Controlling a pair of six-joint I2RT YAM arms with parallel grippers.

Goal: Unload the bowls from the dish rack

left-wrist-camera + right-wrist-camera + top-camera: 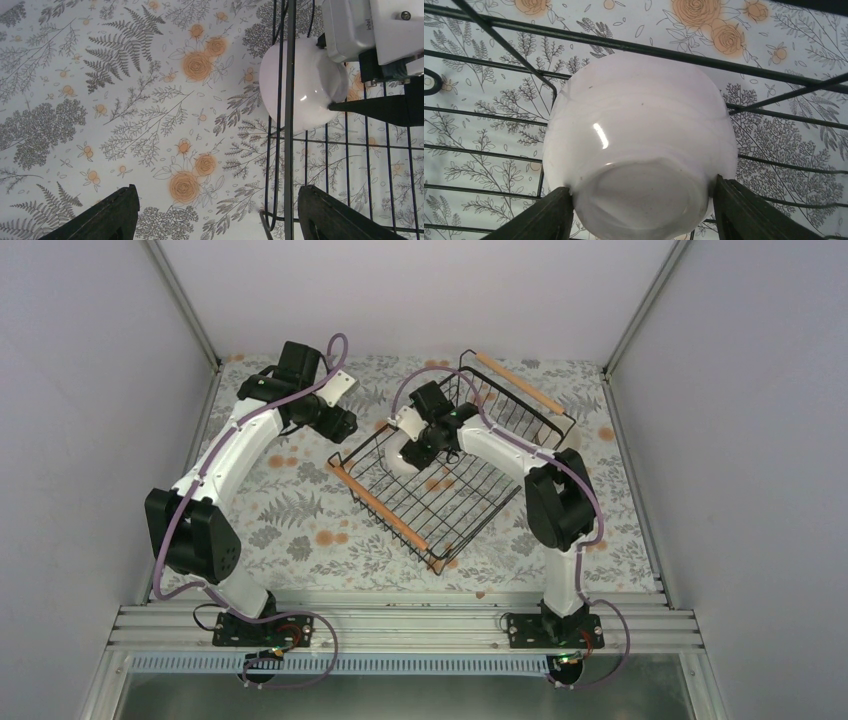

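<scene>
– Plenty of flowered table (300, 520) is open on the left from where I sit at the controls. The dish rack (470, 502) sits skewed right of centre, with one wooden handle (385, 508) toward the arms. My right arm reaches down into it and the left arm hangs just outside its left corner.

– How many bowls are in there?

– Only one that I can see, a white bowl (639, 145). It's inside the rack near that left corner, with its base facing the right wrist camera. The right gripper (642, 189) has a finger on each side of it near the foot but is still closing, so I'm not calling that a clamp yet. The left gripper (217, 189) is spread wide with nothing in it.

– Slippery?

– It's glossy, so I'd guess slick, plus stiff and chippy, but light. Squeezing a curved wall that tapers to the foot is iffy, it could squirt out. Further up the belly feels safer to me.

– Room to move?

– Tight sideways, with the rack wires (774, 115) right beside the bowl. Straight up looks free, then left over the bare table. I'd mind the rack's top wire and the left gripper hanging close.
</scene>
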